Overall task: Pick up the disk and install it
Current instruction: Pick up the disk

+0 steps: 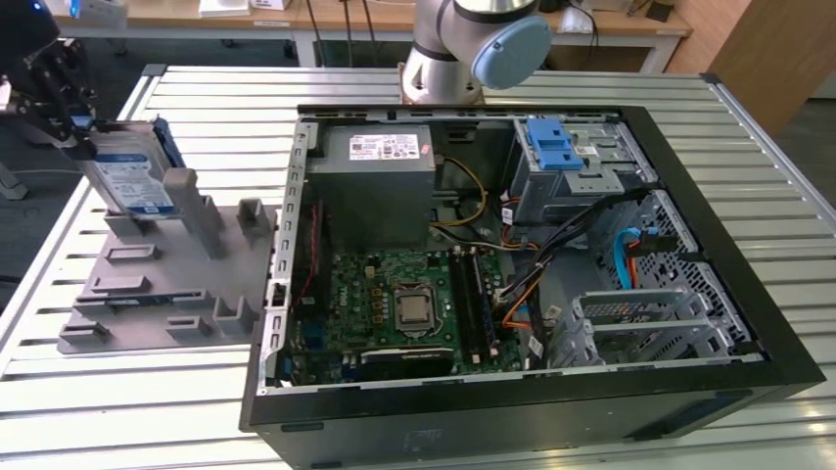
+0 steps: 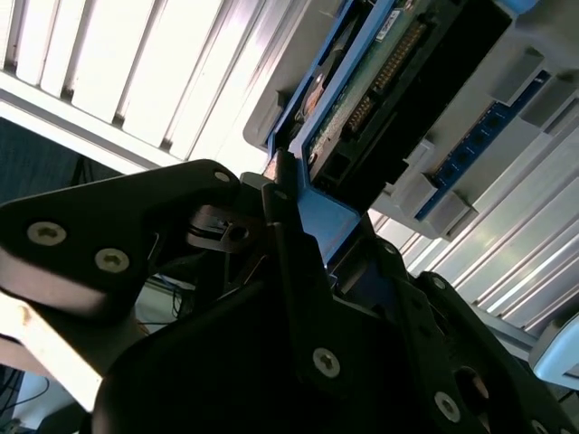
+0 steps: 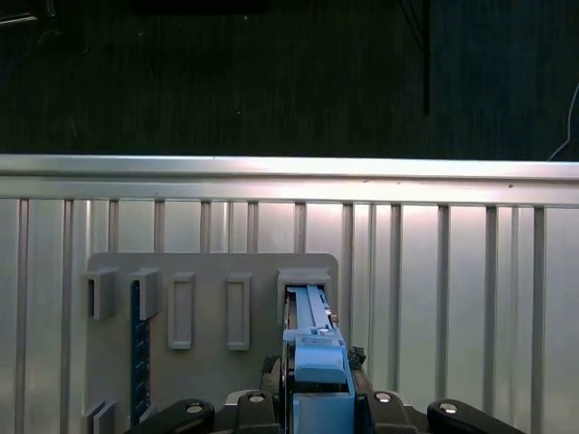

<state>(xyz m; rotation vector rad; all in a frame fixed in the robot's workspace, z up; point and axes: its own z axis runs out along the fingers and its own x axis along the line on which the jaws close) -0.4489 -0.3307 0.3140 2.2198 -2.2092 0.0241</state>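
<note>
Claw (image 1: 78, 125) clamped on disk (image 1: 131, 181), standing in grey rack (image 1: 144, 294) slot.

The arm's base joint (image 1: 477, 44), grey with a blue cap, is standing at the edge of the table (image 1: 731, 127) that lies at the top of the exterior view. The black gripper (image 1: 78, 125) is hanging over the table's corner at that view's upper left, angled downward. It is clamping the top end of the disk (image 1: 131, 181). In the second wrist view its dark fingers (image 2: 282, 226) are pressing on the disk's blue side rail, with the jaws closed around it.
</note>
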